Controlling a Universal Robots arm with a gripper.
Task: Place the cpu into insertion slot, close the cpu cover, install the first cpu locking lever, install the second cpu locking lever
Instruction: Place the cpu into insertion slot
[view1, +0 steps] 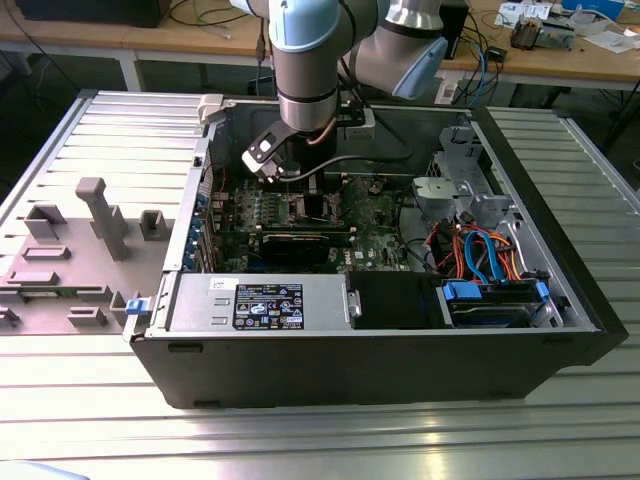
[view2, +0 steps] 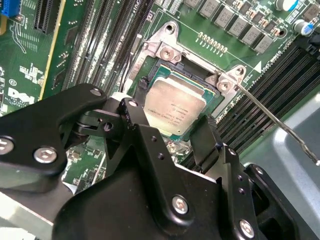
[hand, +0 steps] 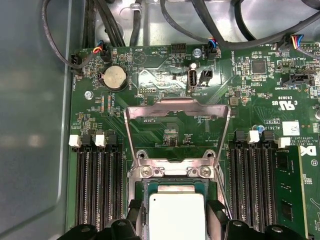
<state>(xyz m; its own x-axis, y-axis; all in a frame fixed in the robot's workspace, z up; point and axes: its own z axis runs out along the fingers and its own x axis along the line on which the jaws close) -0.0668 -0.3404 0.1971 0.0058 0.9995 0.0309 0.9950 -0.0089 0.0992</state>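
Inside the one open case (view1: 380, 370), which stands mid-surface (view1: 300, 440), the single arm (view1: 310, 60) reaches down to the green board (hand: 260, 90). Its claw (hand: 177, 222) straddles the one cpu (hand: 177, 212); I cannot tell whether it grips the chip or is loose of it. The cpu lies flat in the slot (hand: 175, 169) at the middle of the board, between two memory banks (hand: 100, 185). The one cover (hand: 177, 104) stands swung up off it, and one thin lever (view2: 272, 117) juts free beside the slot in the second wrist view.
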